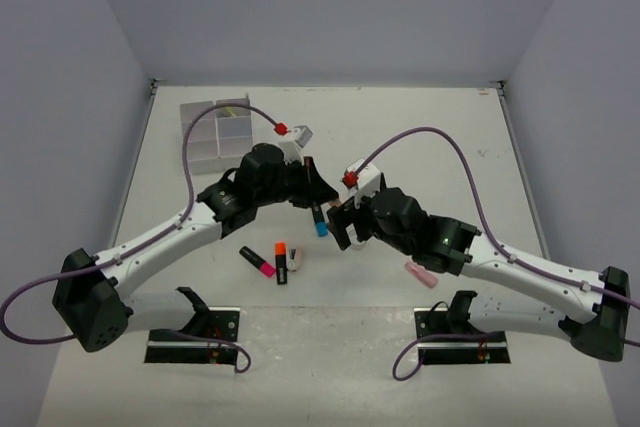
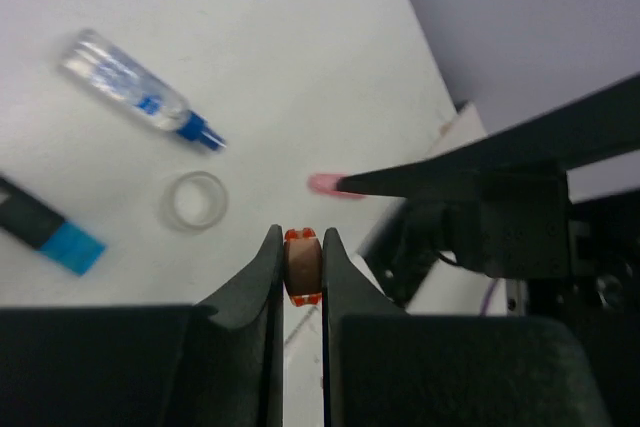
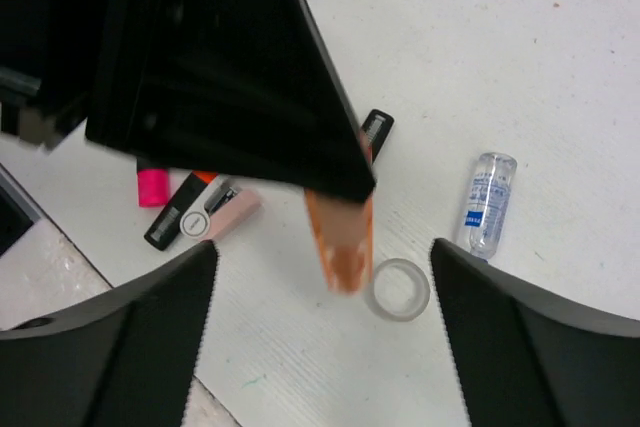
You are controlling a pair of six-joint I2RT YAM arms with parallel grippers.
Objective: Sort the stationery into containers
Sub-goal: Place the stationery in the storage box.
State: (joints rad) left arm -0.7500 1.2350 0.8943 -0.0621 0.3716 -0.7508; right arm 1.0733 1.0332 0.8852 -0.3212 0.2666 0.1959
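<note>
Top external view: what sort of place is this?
Probably a lab robot cell: a white table boxed in by plain walls, a left arm and right arm mounted at its near edge, stationery scattered as test props.

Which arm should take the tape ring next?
Right. The right fingers are open and empty, with the ring on the table between them in the wrist view. The left fingers are shut on an orange item and would have to set it down first.
</note>
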